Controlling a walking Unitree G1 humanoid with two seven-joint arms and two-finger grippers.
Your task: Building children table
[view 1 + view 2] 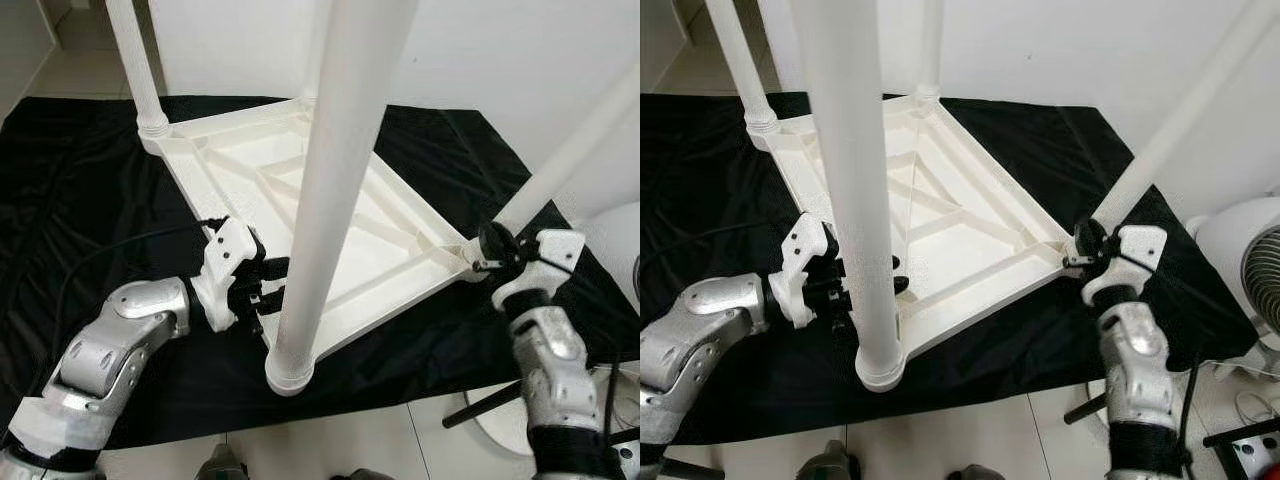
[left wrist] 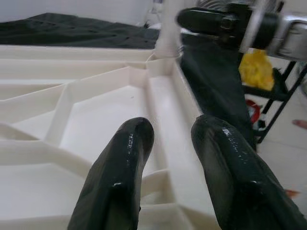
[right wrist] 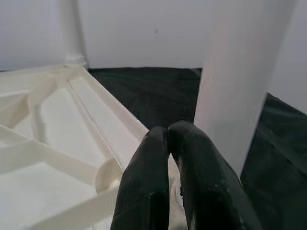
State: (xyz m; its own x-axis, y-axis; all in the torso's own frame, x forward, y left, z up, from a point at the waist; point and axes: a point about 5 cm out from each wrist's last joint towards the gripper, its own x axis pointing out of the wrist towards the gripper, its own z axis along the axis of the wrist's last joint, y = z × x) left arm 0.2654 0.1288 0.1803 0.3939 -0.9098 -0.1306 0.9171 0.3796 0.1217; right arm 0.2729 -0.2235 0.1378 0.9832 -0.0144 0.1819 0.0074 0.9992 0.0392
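At the upturned white plastic table (image 1: 300,190) – light, rigid, slick – we judge its ribbed rim the best hold: left gripper (image 2: 172,158) spread there, right gripper (image 3: 168,139) pressed together by a leg (image 3: 240,81).

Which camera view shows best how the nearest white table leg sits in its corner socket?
The left eye view: the nearest leg shows from the picture's upper edge down to its socket collar at the tabletop corner. The right eye view shows the same. The wrist views show other legs.
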